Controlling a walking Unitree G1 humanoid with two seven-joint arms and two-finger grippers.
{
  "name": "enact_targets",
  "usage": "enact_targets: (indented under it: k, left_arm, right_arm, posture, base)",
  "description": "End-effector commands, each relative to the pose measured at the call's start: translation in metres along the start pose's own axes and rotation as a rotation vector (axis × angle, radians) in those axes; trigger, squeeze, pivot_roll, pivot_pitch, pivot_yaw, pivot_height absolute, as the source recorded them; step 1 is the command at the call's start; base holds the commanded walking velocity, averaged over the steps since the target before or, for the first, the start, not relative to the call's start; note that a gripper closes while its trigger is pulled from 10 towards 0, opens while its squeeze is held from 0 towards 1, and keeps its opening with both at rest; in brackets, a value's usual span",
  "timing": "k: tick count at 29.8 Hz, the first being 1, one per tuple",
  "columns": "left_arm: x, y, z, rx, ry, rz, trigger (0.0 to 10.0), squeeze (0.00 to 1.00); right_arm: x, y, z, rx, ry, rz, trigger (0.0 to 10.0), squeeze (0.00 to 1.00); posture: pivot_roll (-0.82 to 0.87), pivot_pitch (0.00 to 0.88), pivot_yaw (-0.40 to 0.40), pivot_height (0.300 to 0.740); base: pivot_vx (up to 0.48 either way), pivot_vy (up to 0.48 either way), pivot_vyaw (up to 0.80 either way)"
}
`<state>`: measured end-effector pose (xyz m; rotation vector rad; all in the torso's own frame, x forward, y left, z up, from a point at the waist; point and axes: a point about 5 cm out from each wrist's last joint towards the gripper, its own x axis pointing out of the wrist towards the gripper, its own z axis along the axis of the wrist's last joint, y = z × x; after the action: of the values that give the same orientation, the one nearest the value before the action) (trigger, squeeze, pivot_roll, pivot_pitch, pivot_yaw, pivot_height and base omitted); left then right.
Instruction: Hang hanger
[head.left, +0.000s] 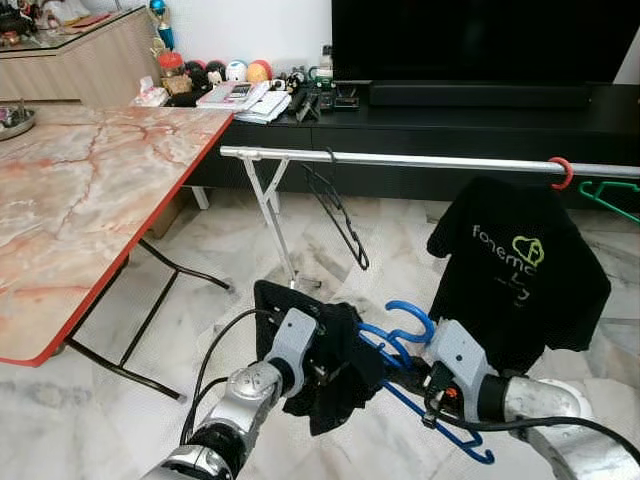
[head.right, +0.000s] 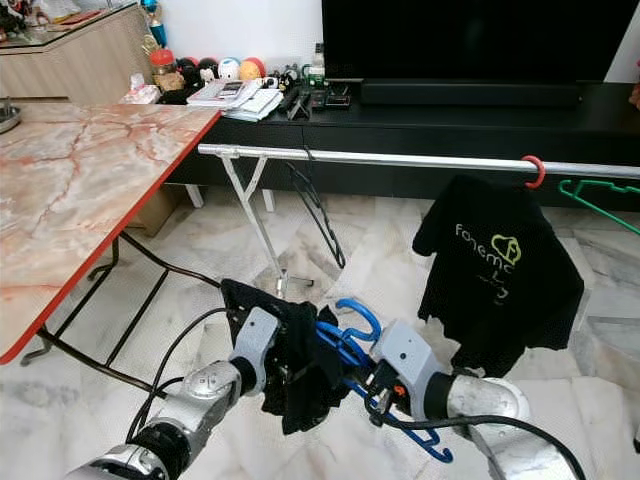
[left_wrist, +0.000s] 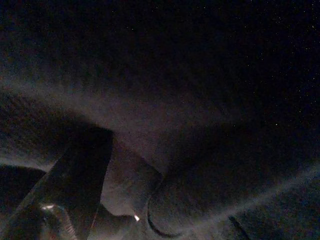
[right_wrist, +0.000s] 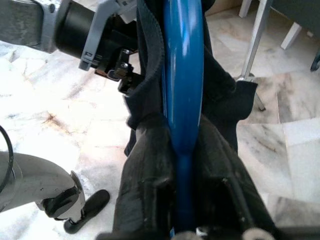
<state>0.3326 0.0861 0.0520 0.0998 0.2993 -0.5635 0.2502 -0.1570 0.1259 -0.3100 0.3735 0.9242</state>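
Blue plastic hanger (head.left: 415, 345), draped with a black garment (head.left: 335, 365), is clamped between the right gripper's (right_wrist: 182, 165) fingers while the left gripper (head.left: 322, 362) is buried in the cloth (closure cannot be told), well below the silver metal rail (head.left: 400, 159) ahead.

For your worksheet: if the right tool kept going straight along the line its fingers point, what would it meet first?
The right tool is shut on the blue hanger and points along its bar. Straight ahead lies the black garment bunched on that hanger, with the left tool just behind it. Depth is hard to judge, but the garment likely comes first.
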Motion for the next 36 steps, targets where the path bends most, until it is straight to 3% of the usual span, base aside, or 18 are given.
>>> enact_targets:
  k: [1, 2, 3, 4, 5, 36]
  left_arm:
    - [0.0, 0.003, 0.0, -0.002, -0.004, 0.027, 10.0, 0.0]
    - [0.0, 0.004, 0.001, -0.005, -0.007, 0.036, 7.4, 0.0]
    - [0.0, 0.005, 0.001, -0.009, -0.012, 0.05, 0.7, 0.0]
    - [0.0, 0.006, 0.002, -0.013, -0.015, 0.059, 0.7, 0.0]
    - [-0.001, 0.007, 0.003, -0.018, -0.021, 0.066, 0.0, 0.0]
    - [-0.005, 0.013, 0.0, -0.013, -0.039, 0.104, 0.0, 0.0]
  right_arm:
    - [0.0, 0.009, 0.01, -0.02, -0.051, 0.055, 0.0, 0.0]
    - [0.0, 0.009, 0.01, -0.018, -0.05, 0.056, 0.0, 0.0]
    - [0.0, 0.01, 0.01, -0.016, -0.048, 0.056, 0.0, 0.0]
    - [0.0, 0.01, 0.009, -0.014, -0.046, 0.056, 0.0, 0.0]
    - [-0.001, 0.009, 0.009, -0.011, -0.044, 0.055, 0.0, 0.0]
    - [-0.006, -0.008, -0.007, -0.011, 0.037, -0.058, 0.0, 0.0]
  posture:
    - [-0.06, 0.101, 0.044, 0.74]
    - [-0.06, 0.102, 0.044, 0.74]
    - [-0.06, 0.102, 0.045, 0.74]
    - [-0.06, 0.102, 0.045, 0.74]
    - [-0.06, 0.104, 0.045, 0.74]
    - [-0.05, 0.124, 0.045, 0.74]
  base:
    - [0.0, 0.0, 0.0]
    - [0.0, 0.0, 0.0]
    - [0.0, 0.0, 0.0]
    - [0.0, 0.0, 0.0]
    - [0.0, 0.0, 0.0]
    - [0.0, 0.0, 0.0]
